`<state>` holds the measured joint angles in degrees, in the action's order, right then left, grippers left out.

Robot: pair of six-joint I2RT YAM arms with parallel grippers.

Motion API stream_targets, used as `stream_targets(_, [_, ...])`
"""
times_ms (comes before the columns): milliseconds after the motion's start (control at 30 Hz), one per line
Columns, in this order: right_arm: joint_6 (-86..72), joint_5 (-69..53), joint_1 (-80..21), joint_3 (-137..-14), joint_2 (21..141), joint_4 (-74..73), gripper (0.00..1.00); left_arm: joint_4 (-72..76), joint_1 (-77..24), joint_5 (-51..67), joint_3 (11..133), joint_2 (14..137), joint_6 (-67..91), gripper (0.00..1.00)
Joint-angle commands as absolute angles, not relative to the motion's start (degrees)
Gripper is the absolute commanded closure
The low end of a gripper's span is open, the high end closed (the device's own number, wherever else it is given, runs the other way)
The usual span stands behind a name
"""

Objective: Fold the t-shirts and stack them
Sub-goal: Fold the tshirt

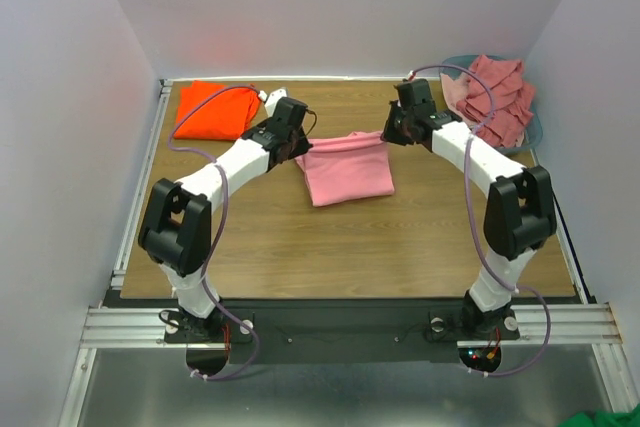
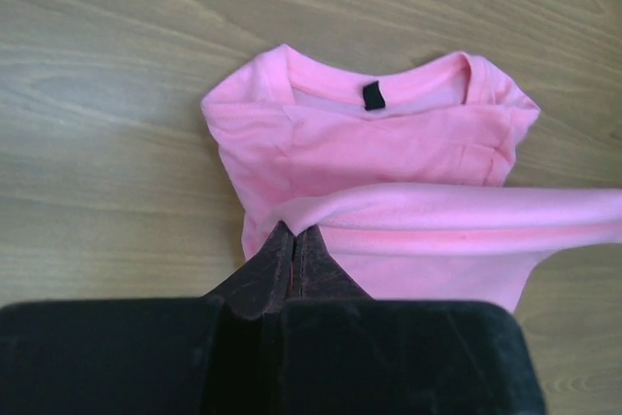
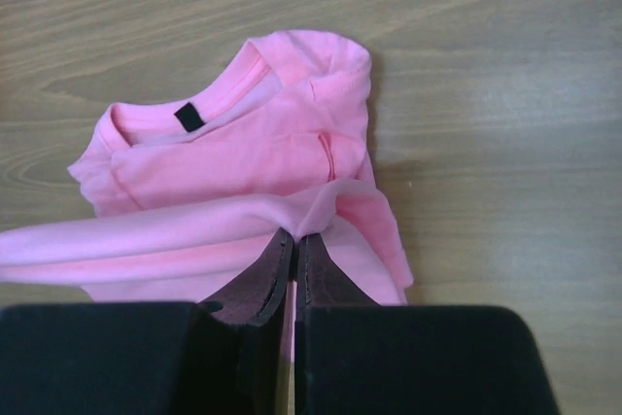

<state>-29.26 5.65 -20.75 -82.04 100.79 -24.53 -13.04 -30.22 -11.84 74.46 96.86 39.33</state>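
The light pink t-shirt (image 1: 350,175) lies mid-bench (image 1: 350,252), part folded, its dark neck label (image 2: 374,96) facing up. The left pincer (image 2: 294,235) and the right pincer (image 3: 294,237) are each closed tight on a corner of one raised edge of the shirt, and the cloth is stretched between them above the rest of the shirt. An orange-red t-shirt (image 1: 210,112) lies at the far left corner. The dusty rose t-shirts (image 1: 495,97) are heaped in the tub (image 1: 537,125) at the far right.

White black-jointed arms (image 1: 235,159) have purple cables (image 1: 222,227), dark fingers (image 2: 267,274).
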Motion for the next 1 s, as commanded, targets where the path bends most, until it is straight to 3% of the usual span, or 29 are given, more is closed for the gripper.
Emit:
stream_targets(0, [-25.93, 2.99, -19.07, -88.06, 105.63, -20.65, 0.99, -15.2, -27.25, -13.54, 79.1, 100.19, 37.53, 1.0])
stream_targets(167, [-25.58, -1.21, -17.23, -94.12, 114.58, -20.57, 0.99, -14.77, -25.32, -13.18, 81.91, 105.37, 37.97, 1.0])
stream_targets(233, [-25.93, -0.44, -16.96, -96.76, 116.8, -20.65, 0.94, -14.59, -24.44, -12.92, 84.1, 106.87, 37.62, 0.63])
stream_targets(267, [-26.01, -0.35, -16.88, -98.33, 118.37, -20.65, 0.79, -14.15, -24.09, -12.57, 85.68, 108.44, 37.27, 0.46])
stream_targets(300, [-26.1, -0.35, -16.7, -99.22, 119.17, -20.65, 0.65, -14.59, -23.82, -11.44, 86.74, 109.24, 36.48, 0.2])
stream_targets(333, [-26.02, -0.26, -16.7, -99.92, 119.79, -20.65, 0.44, -15.02, -23.73, -10.64, 87.88, 109.86, 35.78, 0.15])
stream_targets(367, [-25.93, -0.35, -16.61, -100.63, 120.06, -20.74, 0.01, -15.46, -23.73, -10.2, 88.85, 110.73, 35.51, 0.12])
stream_targets(400, [-25.84, -0.53, -16.52, -100.9, 119.88, -21.0, 0.0, -15.82, -23.73, -9.93, 89.47, 110.83, 35.33, 0.07])
stream_targets(633, [-25.4, -4.47, -16.52, -91.33, 109.54, -20.92, 0.0, -9.33, -23.82, -3.98, 77.54, 103.72, 36.04, 0.07])
stream_targets(967, [-28.91, -12.57, -16.7, -58.56, 82.75, -15.73, 0.0, -3.08, -24.08, 6.06, 71.98, 106.77, 34.89, 0.06])
